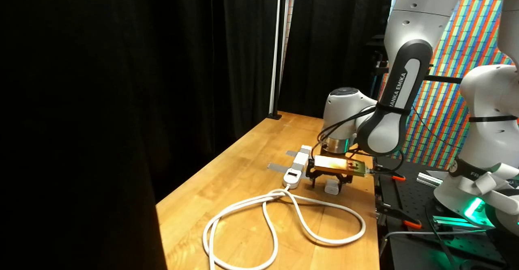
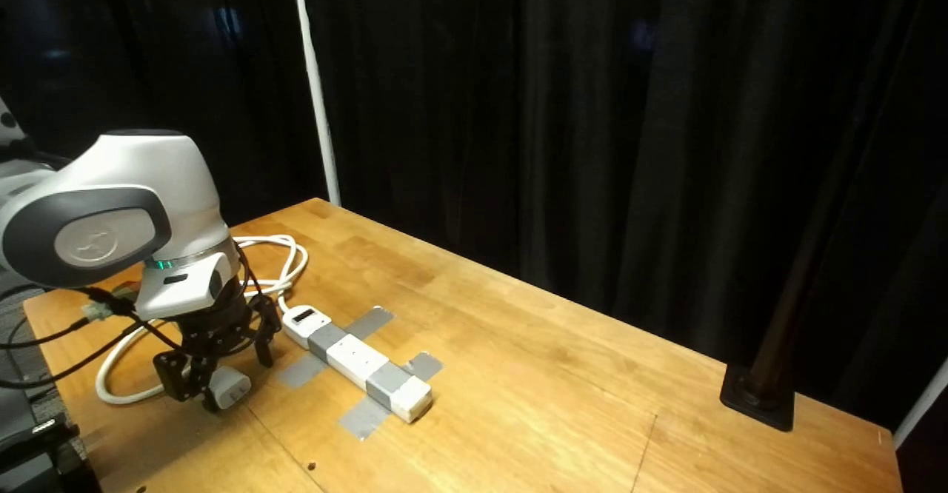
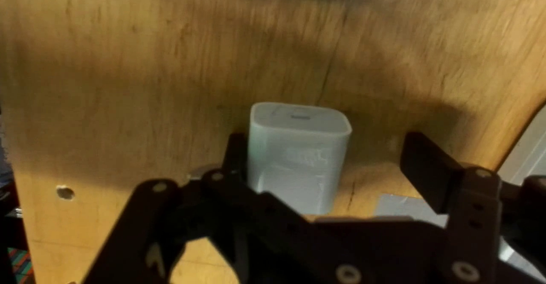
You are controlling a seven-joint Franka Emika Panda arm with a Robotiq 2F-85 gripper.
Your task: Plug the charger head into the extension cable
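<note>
The white squarish charger head (image 1: 331, 187) shows in both exterior views (image 2: 229, 387) and the wrist view (image 3: 296, 160). It appears to rest on the wooden table, its slotted face at the top of the wrist view. My gripper (image 3: 327, 156) is open around it, low over the table. The left finger in the wrist view is against or very close to the head; a wide gap separates the head from the right finger. The extension cable's white socket block (image 2: 357, 358) lies taped down beside the gripper, also visible in an exterior view (image 1: 301, 159).
The cable's white cord (image 1: 273, 237) lies in big loops on the table. Grey tape strips (image 2: 370, 321) cross the socket block and stick to the wood. A dark stand base (image 2: 759, 397) stands at the table's far side. Black curtains (image 2: 592, 145) hang behind the table.
</note>
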